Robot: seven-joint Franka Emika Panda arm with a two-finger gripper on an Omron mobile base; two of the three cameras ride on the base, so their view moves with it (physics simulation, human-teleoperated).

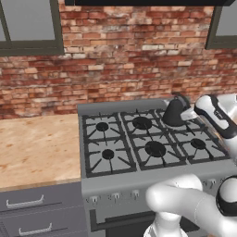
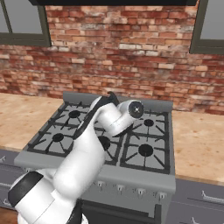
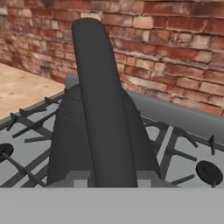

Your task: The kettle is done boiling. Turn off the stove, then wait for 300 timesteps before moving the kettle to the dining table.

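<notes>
The dark rounded kettle (image 1: 172, 114) stands at the back right of the grey stove (image 1: 139, 179), close to the brick wall. My gripper (image 1: 183, 113) reaches in from the right at the height of its handle. In the hand view the kettle's arched handle (image 3: 103, 109) runs up the middle, with the dark body (image 3: 65, 135) behind it. My gripper (image 3: 114, 180) is shut on that handle, one fingertip on each side. In the right base view my arm covers most of the kettle, and a bit of the handle (image 2: 113, 95) shows above it. The dining table is out of view.
Black grates and burners (image 1: 155, 149) cover the stove top, with small knobs (image 1: 95, 200) along its front. Wood counters lie to its left (image 1: 37, 148) and right (image 2: 197, 144). The brick wall (image 1: 115, 55) rises right behind. Drawers (image 1: 28, 203) sit below the left counter.
</notes>
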